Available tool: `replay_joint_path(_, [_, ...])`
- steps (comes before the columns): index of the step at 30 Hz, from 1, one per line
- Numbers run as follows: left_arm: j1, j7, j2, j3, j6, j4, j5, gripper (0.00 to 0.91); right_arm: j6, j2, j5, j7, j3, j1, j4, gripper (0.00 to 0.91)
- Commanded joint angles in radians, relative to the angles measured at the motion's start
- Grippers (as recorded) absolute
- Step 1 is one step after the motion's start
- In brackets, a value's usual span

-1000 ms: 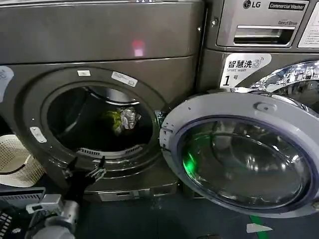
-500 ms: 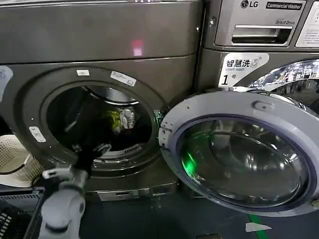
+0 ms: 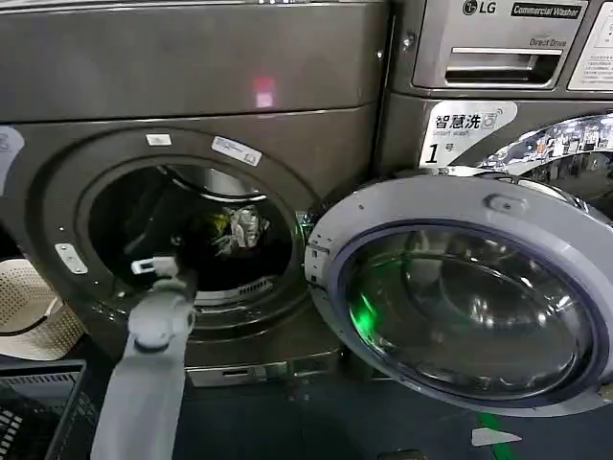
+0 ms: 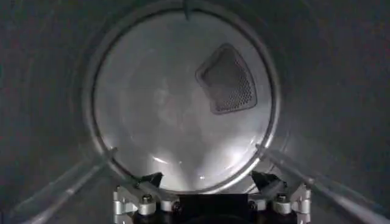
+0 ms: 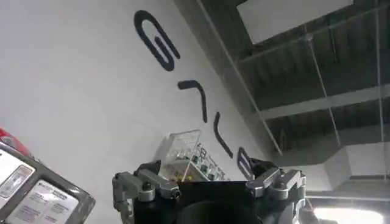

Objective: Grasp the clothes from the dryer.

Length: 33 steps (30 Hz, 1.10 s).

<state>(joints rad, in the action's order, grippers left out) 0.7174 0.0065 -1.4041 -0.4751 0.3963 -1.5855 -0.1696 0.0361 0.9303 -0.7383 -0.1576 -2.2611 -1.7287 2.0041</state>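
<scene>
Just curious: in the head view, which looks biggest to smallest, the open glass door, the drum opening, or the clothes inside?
1. Door, though it swings nearer the camera, which flatters it.
2. Drum opening.
3. Clothes, far the smallest.

clothes (image 3: 233, 228) partly behind left gripper (image 3: 196, 251)

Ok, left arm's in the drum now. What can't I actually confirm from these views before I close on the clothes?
- Head view: the left gripper is lost in the dark drum of the dryer, so its gap to the clothes is unclear.
- Left wrist view: the left gripper faces the drum's back wall; the clothes lie outside the frame.
- Right wrist view: the right gripper points at a wall and ceiling, its base cut off by the bottom edge.
</scene>
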Motion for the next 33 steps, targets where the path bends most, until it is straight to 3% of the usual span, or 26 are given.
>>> replay_joint_path(1, [-0.199,-0.012,0.002,0.068,-0.021,0.256,-0.002,0.907,-0.001,0.004,0.002,-0.001,0.0,0.0,0.001,0.907])
replay_joint_path(23, [-0.504,0.032,-0.036,0.093,-0.157,0.75,0.002,0.907,-0.008,0.003,-0.001,-0.013,-0.007,0.011,-0.01,0.907])
replay_joint_path(27, [-0.533,0.098,-0.03,0.109,-0.168,0.822,0.027,0.907,-0.014,0.004,-0.001,-0.016,-0.016,0.013,-0.022,0.907])
replay_joint_path(33, [-0.639,0.346,-0.01,0.2,-0.141,0.966,0.07,0.907,-0.018,0.006,0.0,-0.021,-0.018,0.012,-0.022,0.907])
